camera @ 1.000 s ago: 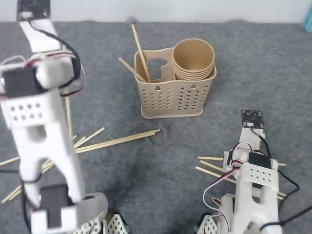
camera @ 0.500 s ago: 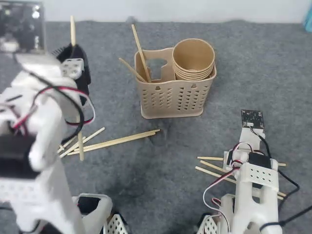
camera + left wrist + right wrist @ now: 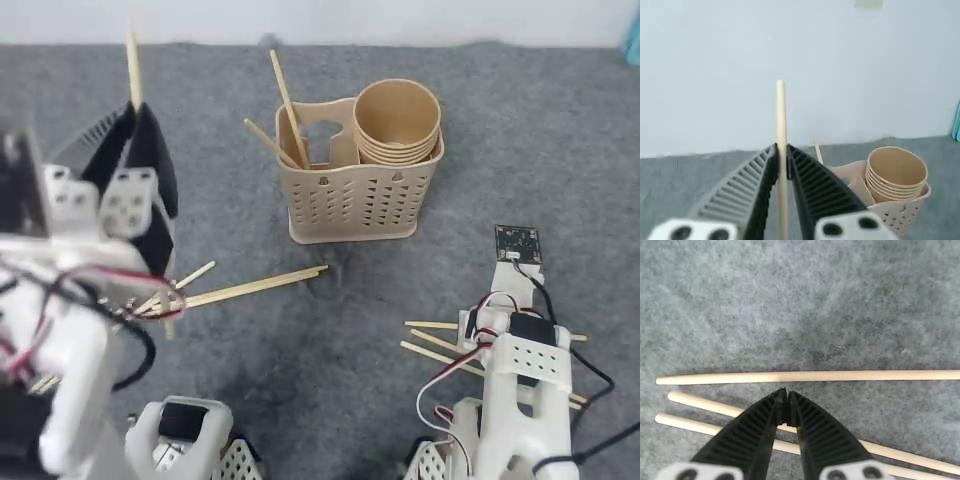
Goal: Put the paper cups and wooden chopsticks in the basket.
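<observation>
Lab-like bench: grey felt mat [image 3: 520,140], bare pale wall [image 3: 875,75].

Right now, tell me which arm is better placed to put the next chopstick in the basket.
Left. Its fingers clamp a chopstick, held upright near the basket; the right gripper is shut, empty, over loose chopsticks.

High view looks down; left wrist shares basket [image 3: 910,214]; right wrist nears carpet [image 3: 800,300].

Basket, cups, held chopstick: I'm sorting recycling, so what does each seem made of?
Basket: probably moulded plastic, matte beige, with regular slots in its wall.
Cups: likely paper, matte brown, with thin rolled rims.
Chopstick: apparently bare wood, pale and matte.
</observation>
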Available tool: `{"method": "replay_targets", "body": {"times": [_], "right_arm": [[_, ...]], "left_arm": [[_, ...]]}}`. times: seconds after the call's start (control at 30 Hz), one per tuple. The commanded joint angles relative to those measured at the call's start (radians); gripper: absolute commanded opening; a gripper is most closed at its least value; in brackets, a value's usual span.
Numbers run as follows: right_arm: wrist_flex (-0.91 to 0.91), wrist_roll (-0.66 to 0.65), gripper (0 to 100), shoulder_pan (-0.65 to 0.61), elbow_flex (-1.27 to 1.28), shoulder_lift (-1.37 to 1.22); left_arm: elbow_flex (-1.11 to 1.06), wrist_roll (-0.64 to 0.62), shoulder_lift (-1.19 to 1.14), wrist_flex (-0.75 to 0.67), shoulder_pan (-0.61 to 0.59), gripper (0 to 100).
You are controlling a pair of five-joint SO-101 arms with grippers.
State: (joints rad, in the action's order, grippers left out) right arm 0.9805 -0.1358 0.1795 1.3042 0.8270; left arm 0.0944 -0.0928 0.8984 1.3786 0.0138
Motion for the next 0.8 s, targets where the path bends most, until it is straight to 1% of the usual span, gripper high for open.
{"method": "replay_targets", "body": {"times": [0.0,0.17,0.23,0.4,0.5,0.57,0.67,0.77], "right_arm": [[-0.012,-0.015,0.8,-0.005,-0.006,0.021],[-0.01,-0.015,0.8,-0.005,-0.006,0.021],[-0.01,-0.015,0.8,-0.005,-0.006,0.021],[-0.01,-0.015,0.8,-0.004,-0.006,0.021],[-0.012,-0.015,0.8,-0.004,-0.006,0.021],[-0.013,-0.015,0.8,-0.004,-0.006,0.021],[-0.013,-0.015,0.8,-0.005,-0.006,0.021],[-0.013,-0.015,0.8,-0.005,-0.006,0.021]], "left_arm": [[-0.18,0.038,0.118,-0.189,0.0,1],[-0.503,0.038,0.239,-0.557,0.005,1],[-0.605,0.038,0.252,-0.735,0.012,1],[-0.796,0.038,0.252,-1.138,0.063,1],[-0.872,0.038,0.25,-1.33,0.123,1],[-0.889,0.038,0.247,-1.396,0.17,1],[-0.851,0.038,0.198,-1.402,0.233,1],[-0.762,0.038,0.087,-1.402,0.249,1]]}}
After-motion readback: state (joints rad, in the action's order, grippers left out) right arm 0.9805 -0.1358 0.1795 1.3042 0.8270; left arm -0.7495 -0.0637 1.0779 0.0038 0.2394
